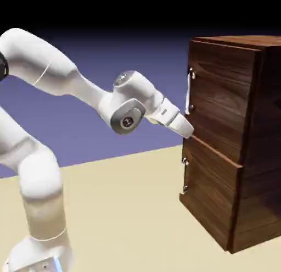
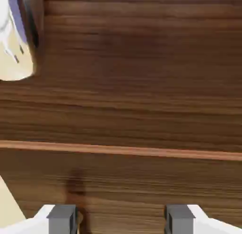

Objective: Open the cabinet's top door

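The dark wood-grain cabinet (image 1: 249, 155) stands at the right of the exterior view. Its top door (image 1: 219, 100) lies flush and carries a vertical silver handle (image 1: 189, 92) near its left edge. My gripper (image 1: 189, 132) is at the door's lower left corner, just below that handle and close to the seam between the two doors. In the hand view, wood fills the frame, and the top door (image 2: 132, 77) lies above a pale seam (image 2: 123, 150). The handle's shiny end (image 2: 16, 48) shows at the upper left. The gripper (image 2: 120, 221) is open, with nothing between its fingertips (image 2: 61, 219).
The lower door (image 1: 211, 194) has a small silver handle (image 1: 185, 175) on its left edge. The tan table (image 1: 126, 210) stretches from the robot's base to the cabinet. A sliver of the tan table (image 2: 7, 200) shows at the hand view's lower left.
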